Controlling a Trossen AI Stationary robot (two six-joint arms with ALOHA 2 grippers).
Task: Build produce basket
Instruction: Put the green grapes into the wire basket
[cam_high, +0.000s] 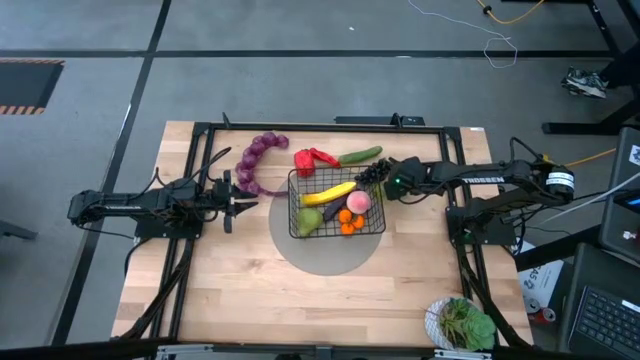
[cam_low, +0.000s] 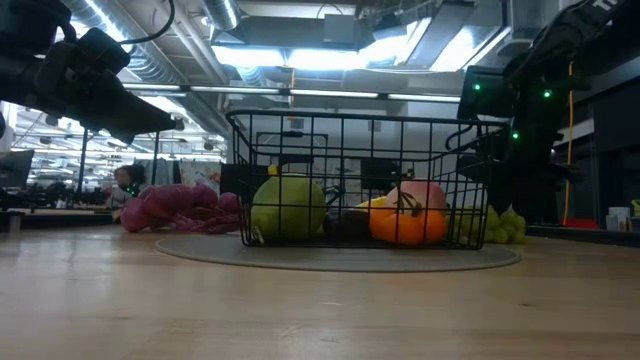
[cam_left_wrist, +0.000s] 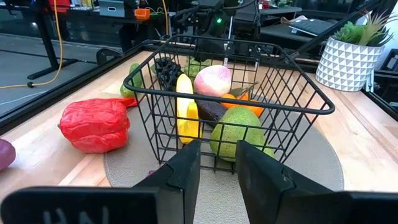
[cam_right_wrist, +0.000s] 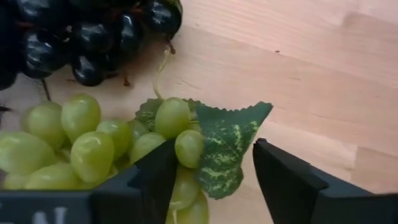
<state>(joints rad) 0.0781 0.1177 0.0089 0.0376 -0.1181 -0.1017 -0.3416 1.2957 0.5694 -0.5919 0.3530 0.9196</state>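
Your small square black wire-grid basket (cam_high: 336, 205) sits on a grey round mat (cam_high: 320, 255) mid-table, already holding a yellow banana (cam_high: 328, 194), green pear (cam_high: 310, 222), pink peach (cam_high: 358, 202) and small oranges (cam_high: 348, 222). By my judgement you are about halfway: the purple onion string (cam_high: 254, 163), red pepper (cam_high: 313, 159) and cucumber (cam_high: 360, 155) lie outside on the pale wooden table (cam_high: 250, 290). Your right gripper (cam_right_wrist: 211, 177) straddles the green grapes (cam_right_wrist: 99, 146) beside the dark grapes (cam_right_wrist: 81, 37), fingers apart, nothing clamped. Your left gripper (cam_left_wrist: 217, 165) waits before the basket, jaws slightly apart, empty. Beyond is a grey-floored workshop under ceiling lights.
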